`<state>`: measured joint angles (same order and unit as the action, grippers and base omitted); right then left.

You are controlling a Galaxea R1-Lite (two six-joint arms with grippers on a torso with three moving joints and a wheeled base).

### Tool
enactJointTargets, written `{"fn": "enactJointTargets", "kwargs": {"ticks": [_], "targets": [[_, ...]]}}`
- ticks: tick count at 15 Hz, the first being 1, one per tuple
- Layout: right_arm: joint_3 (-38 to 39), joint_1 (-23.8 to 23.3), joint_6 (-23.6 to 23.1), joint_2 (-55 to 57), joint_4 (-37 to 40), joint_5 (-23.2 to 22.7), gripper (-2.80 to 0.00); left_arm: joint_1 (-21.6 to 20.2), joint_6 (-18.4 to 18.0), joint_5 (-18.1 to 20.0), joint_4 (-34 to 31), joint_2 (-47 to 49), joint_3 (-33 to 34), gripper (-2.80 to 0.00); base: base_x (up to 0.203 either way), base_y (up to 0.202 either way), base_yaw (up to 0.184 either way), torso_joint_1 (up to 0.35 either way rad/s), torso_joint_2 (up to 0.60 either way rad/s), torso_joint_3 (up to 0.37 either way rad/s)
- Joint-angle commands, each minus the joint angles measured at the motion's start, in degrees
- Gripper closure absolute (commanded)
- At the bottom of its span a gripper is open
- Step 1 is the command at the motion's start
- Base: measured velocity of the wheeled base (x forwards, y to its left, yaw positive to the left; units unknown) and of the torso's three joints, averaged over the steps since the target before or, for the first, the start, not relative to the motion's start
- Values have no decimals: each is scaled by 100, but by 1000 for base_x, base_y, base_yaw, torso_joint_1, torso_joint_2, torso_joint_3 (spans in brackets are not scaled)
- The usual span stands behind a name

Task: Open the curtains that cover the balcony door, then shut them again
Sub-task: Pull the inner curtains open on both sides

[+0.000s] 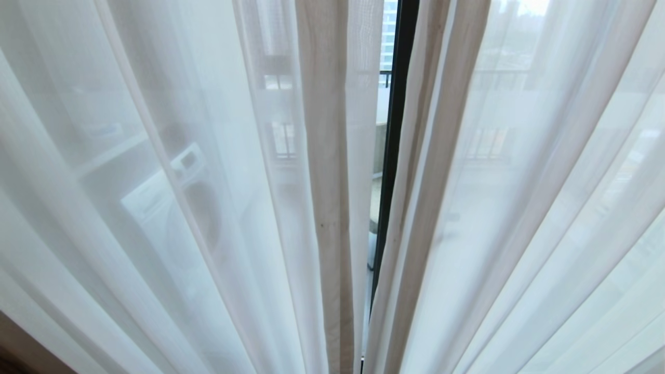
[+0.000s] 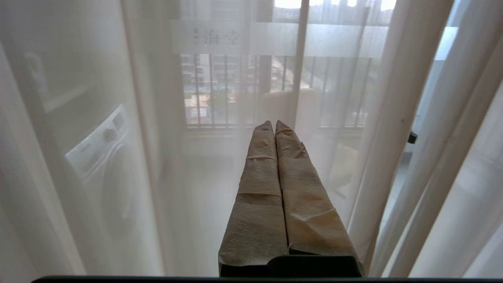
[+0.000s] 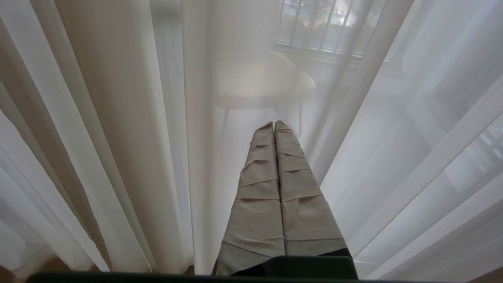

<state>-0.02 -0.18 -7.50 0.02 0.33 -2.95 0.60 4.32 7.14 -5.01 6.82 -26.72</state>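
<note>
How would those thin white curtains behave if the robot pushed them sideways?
Probably floppy: the sheer curtains hang in loose folds, so they should bunch rather than slide as one sheet. Likely light, since the washing machine shows through. They may slip off the shut left gripper, whose wrapped fingers look creased.

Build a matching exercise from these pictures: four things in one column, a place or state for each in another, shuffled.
1. sheer white curtains
2. black door frame post
3. white washing machine
4. left gripper

A. shut, holding nothing
B. seen dimly through the fabric, on the left
C. drawn, nearly meeting
D. showing in the narrow gap

Pairs: 1-C, 2-D, 3-B, 4-A
</note>
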Motion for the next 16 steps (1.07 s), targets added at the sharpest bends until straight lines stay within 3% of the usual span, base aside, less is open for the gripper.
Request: {"fn": "enactJointTargets", "kwargs": {"ticks": [1, 4, 6, 8, 11, 14, 16], "targets": [[1, 1, -6, -2, 2, -4, 0, 367, 6, 440, 11, 922, -411, 0, 0, 0, 0, 0, 0, 0], [-6, 1, -6, -2, 2, -4, 0, 2087, 2, 580, -29, 1311, -839, 0, 0, 0, 0, 0, 0, 0], [-6, 1, -6, -2, 2, -4, 0, 3351, 0, 565, -101, 1572, -1101, 0, 0, 0, 0, 0, 0, 0], [2, 1, -6, -2, 2, -4, 0, 4340, 2, 436, -210, 2121, -1348, 0, 0, 0, 0, 0, 0, 0], [2, 1, -6, -2, 2, -4, 0, 4810, 7, 260, -278, 3048, -1701, 0, 0, 0, 0, 0, 0, 0], [-2, 1, -6, -2, 2, -4, 0, 4866, -49, 235, -195, 4046, -1972, 0, 0, 0, 0, 0, 0, 0], [-4, 1, -6, -2, 2, -4, 0, 4858, -281, 142, 156, 4713, -2159, 0, 0, 0, 0, 0, 0, 0]]}}
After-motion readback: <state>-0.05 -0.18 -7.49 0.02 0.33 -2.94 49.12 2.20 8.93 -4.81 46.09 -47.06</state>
